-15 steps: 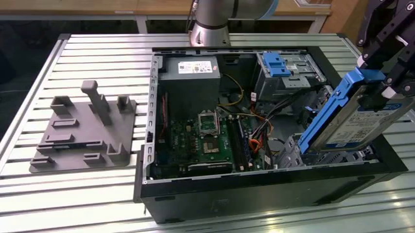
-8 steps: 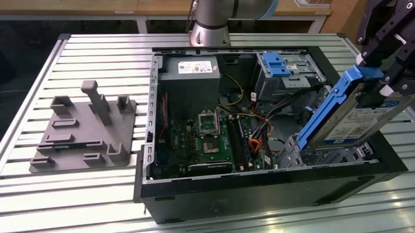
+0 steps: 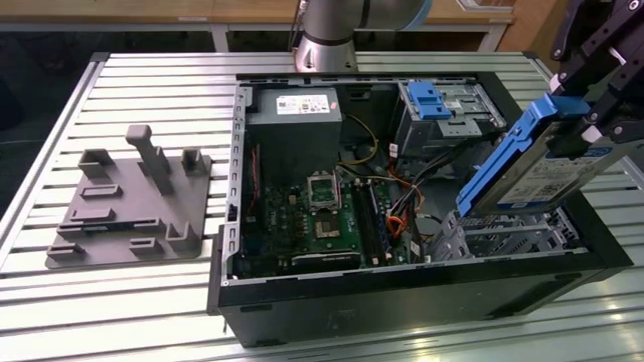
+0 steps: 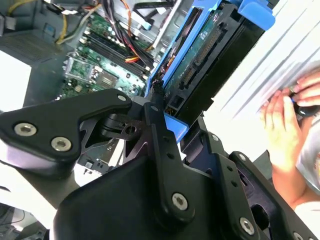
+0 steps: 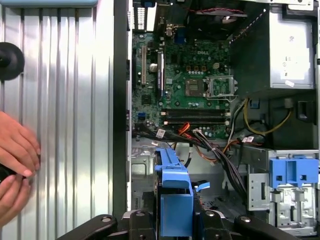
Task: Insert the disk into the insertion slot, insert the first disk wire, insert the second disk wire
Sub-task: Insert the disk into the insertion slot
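Observation:
My gripper (image 3: 586, 124) is shut on the disk (image 3: 532, 167), a silver drive with a white label in a bright blue carrier. The disk hangs tilted, its lower end just above the mouth of the insertion slot (image 3: 515, 235), a small grey perforated cage at the near corner of the open computer case on the exterior view's right. In the second wrist view my black fingers (image 4: 156, 131) clamp the carrier's edge of the disk (image 4: 202, 62). The first wrist view has the blue carrier of the disk (image 5: 175, 192) between my fingers. Which of the loose wires (image 3: 394, 215) beside the cage are the disk wires I cannot tell.
The larger grey cage with a blue latch (image 3: 435, 102) stands behind the slot. The motherboard (image 3: 327, 215) and power supply (image 3: 295, 105) fill the case's other side. A grey fixture plate (image 3: 131, 204) lies on the slatted table. A person's hands (image 5: 15, 165) rest beside the case.

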Available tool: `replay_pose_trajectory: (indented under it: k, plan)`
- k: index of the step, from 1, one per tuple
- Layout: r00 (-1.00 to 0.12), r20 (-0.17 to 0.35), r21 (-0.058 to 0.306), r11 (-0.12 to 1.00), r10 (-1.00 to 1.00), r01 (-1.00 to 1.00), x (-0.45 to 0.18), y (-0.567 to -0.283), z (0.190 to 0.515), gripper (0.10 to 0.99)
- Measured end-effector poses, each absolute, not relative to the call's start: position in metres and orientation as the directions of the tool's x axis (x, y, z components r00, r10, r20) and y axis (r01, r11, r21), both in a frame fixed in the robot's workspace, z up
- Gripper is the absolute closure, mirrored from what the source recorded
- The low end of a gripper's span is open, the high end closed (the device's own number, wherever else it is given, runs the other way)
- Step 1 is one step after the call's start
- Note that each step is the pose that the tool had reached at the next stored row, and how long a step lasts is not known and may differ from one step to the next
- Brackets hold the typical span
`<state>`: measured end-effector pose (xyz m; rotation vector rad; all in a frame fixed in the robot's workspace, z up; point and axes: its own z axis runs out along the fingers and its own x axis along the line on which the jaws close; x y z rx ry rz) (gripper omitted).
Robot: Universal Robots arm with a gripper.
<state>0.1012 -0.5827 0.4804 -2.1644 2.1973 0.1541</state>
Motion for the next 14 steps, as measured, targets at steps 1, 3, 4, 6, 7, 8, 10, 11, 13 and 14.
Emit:
replay_pose_trajectory:
  k: [1,3,4,6,7,8,10,11,13,14]
  plan:
    - [-0.017,-0.112,0.033,0.013,-0.994,-0.999,0.1011,-0.5831,0.4805,0.722]
    - [-0.017,-0.116,0.034,0.013,-0.993,-0.999,0.1011,-0.5835,0.4805,0.722]
    - [-0.017,-0.116,0.034,0.013,-0.993,-0.999,0.1011,-0.5835,0.4805,0.722]
    - [-0.017,-0.117,0.034,0.013,-0.993,-0.999,0.1012,-0.5835,0.4804,0.722]
    - [-0.017,-0.117,0.034,0.013,-0.993,-0.999,0.1011,-0.5835,0.4804,0.722]
    - [-0.017,-0.117,0.034,0.013,-0.993,-0.999,0.1011,-0.5835,0.4804,0.722]
    - [-0.017,-0.117,0.033,0.013,-0.993,-0.999,0.1012,-0.5835,0.4804,0.722]
    - [-0.016,-0.117,0.031,0.013,-0.993,-0.999,0.1012,-0.5835,0.4804,0.722]
    - [-0.016,-0.117,0.028,0.013,-0.993,-1.000,0.1014,-0.5836,0.4804,0.722]
    - [-0.016,-0.117,0.028,0.013,-0.993,-1.000,0.1019,-0.5835,0.4804,0.722]
